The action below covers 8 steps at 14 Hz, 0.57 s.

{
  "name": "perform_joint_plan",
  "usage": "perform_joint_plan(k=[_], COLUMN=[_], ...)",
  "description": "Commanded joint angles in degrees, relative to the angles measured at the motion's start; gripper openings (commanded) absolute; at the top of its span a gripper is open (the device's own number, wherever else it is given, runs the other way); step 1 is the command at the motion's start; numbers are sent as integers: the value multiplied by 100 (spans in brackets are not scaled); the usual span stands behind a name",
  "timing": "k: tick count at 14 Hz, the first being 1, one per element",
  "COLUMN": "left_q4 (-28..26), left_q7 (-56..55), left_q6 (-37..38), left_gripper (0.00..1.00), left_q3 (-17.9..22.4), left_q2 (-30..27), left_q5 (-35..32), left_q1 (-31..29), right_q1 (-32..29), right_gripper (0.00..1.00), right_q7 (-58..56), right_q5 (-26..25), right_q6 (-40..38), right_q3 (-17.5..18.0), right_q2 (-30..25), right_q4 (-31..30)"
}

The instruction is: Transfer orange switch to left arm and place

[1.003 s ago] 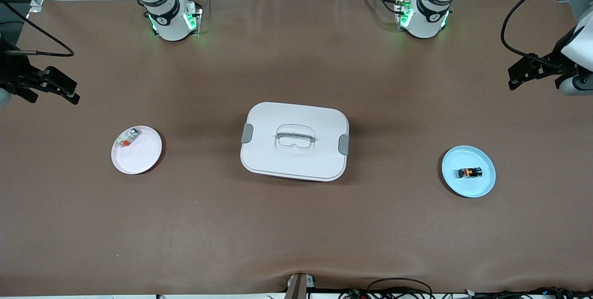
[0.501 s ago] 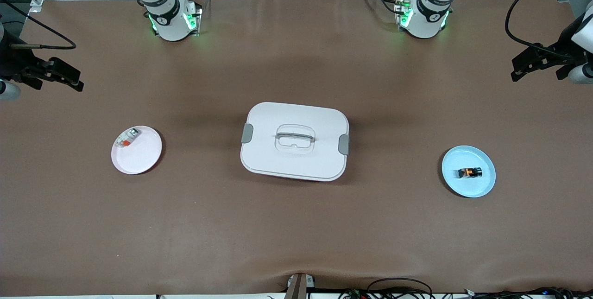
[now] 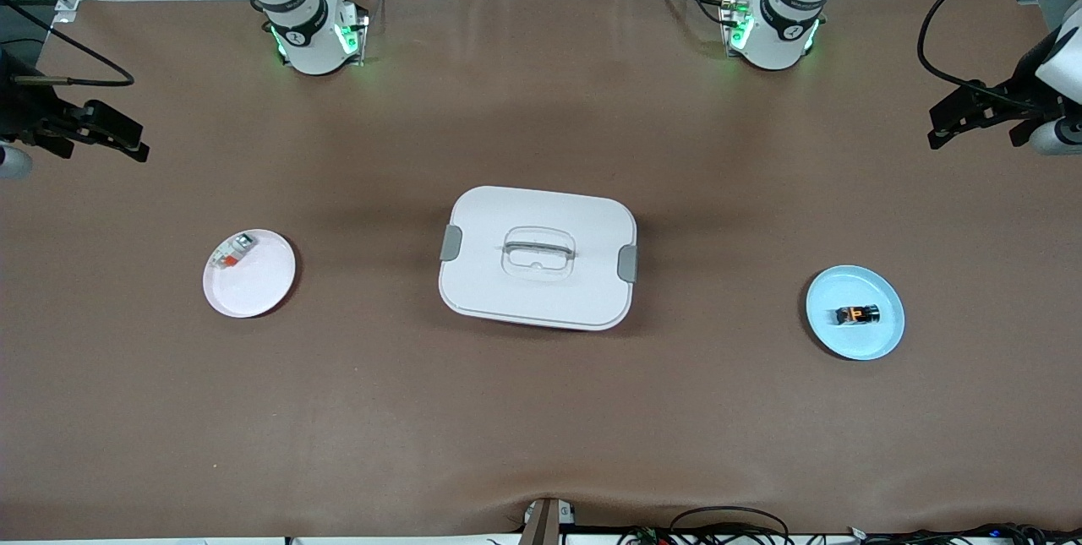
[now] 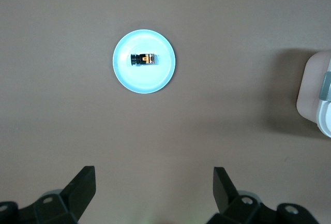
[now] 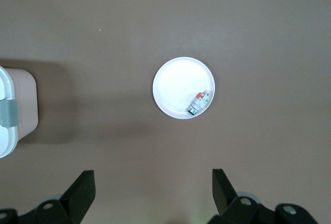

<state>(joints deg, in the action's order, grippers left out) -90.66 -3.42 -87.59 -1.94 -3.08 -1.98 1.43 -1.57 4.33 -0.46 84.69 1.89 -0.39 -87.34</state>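
Observation:
The orange switch (image 3: 857, 314), a tiny black block with an amber face, lies on a light blue plate (image 3: 833, 291) toward the left arm's end of the table. The white box (image 3: 541, 215) with grey latches sits mid-table between the two plates. My left gripper (image 3: 937, 129) hangs open and empty above the table's edge at that end. In the left wrist view, the switch (image 4: 144, 58) lies well clear of the open left gripper (image 4: 153, 175). My right gripper (image 3: 135, 144) hangs open and empty over the right arm's end.
A white plate (image 3: 262, 287) toward the right arm's end carries a white-grey piece (image 3: 232, 251) with an orange-red mark. The right wrist view shows that plate (image 5: 176, 87), the piece (image 5: 200, 102) and a corner of the box (image 5: 15, 110). Cables trail along the table's near edge.
Both grippers have drifted a little toward the base side of the table, still open. The switch, the plates and the box have not moved.

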Motion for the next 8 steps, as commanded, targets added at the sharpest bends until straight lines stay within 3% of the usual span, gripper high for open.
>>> perform_joint_plan(k=[1,8], left_q4=[-92,-74], left_q7=[16,16], left_q6=[32,32], left_gripper=[100,100], left_q3=[-8,-61], left_q2=[-114,-105], left_q5=[110,242], left_q1=[-2,50], right_q1=[-97,-264], right_gripper=[100,100], right_q7=[-55,-308], right_q5=[-33,-50], right_q6=[-31,-49], right_q3=[40,40], right_q2=[30,3], right_q4=[156,156])
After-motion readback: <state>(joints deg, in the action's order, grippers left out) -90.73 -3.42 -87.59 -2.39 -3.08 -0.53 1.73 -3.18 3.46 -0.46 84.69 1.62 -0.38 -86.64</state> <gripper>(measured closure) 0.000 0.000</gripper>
